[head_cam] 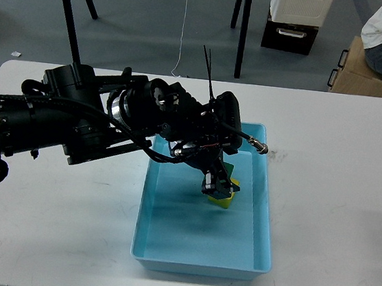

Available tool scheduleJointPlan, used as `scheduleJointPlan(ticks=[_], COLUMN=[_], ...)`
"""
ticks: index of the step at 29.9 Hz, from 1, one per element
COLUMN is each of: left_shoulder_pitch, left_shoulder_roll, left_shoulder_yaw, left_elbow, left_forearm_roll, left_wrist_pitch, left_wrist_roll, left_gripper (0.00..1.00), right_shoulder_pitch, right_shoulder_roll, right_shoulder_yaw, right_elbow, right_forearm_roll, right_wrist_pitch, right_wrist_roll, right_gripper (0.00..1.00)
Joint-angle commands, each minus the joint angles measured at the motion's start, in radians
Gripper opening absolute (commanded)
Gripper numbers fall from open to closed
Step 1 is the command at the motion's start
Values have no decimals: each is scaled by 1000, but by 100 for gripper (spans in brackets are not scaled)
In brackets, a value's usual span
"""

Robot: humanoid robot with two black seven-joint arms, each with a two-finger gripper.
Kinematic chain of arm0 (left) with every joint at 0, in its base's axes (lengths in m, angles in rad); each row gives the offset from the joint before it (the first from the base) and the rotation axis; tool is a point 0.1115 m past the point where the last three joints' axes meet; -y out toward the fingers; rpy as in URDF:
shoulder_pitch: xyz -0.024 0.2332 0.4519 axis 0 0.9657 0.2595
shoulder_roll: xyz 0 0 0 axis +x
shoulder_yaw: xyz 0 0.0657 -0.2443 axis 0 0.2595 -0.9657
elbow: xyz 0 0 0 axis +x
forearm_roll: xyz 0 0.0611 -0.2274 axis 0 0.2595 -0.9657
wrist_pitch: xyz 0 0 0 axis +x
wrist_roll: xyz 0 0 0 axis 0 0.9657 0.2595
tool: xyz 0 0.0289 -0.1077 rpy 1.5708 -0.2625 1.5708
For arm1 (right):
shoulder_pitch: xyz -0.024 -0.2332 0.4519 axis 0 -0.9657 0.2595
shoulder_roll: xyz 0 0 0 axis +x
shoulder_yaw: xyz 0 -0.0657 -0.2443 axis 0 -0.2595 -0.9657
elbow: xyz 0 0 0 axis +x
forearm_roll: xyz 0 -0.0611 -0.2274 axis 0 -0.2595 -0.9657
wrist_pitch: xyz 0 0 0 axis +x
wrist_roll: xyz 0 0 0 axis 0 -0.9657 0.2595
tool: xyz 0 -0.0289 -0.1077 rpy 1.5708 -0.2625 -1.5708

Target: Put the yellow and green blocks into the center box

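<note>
The light blue box [266, 214] lies in the middle of the white table. A yellow block [224, 201] rests on the box floor slightly right of its middle. My left gripper [214, 186] reaches down into the box and stands right over the yellow block's left edge, hiding part of it. Its dark fingers cannot be told apart, so open or shut is unclear. A bit of the green block [229, 168] shows just behind the gripper, mostly hidden by the wrist. My right gripper is out of view.
The white table [336, 201] reaches to the right and front of the box. My bulky left arm [76, 119] covers the table's left part. A tripod leg, a black stand, a cabinet and a seated person are on the floor behind the table.
</note>
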Motion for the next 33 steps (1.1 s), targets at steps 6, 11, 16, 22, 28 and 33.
scheduleJointPlan(ticks=[6,11,16,22,28,33], left_shoulder_pitch=[31,135,310,457,595,744], left_shoulder_roll=[105,164,155,164,162,173], left_shoulder_yaw=[-264,-509,-839,-1001,-1065,-1061], left_elbow=[-46,-46,-50,-115,-145,-221], left_forearm_roll=[-215,-388,-467,-626,-963,-1417], left_wrist_pitch=[0,0,0,0,0,217], left_wrist_roll=[0,0,0,0,123,332], left_gripper=[100,99,99,99,98,100], right_shoulder_pitch=[29,116,239,330,345,331], right_shoulder_roll=[5,5,5,6,90,158], right_shoulder_yaw=[-25,-39,-59,-62,-45,-21], right_elbow=[6,5,0,0,0,-2], right_forearm_roll=[0,2,119,449,624,753], right_wrist_pitch=[11,16,16,19,54,56], right_wrist_roll=[2,-11,-72,-238,-296,-299], right_gripper=[99,99,99,99,99,99])
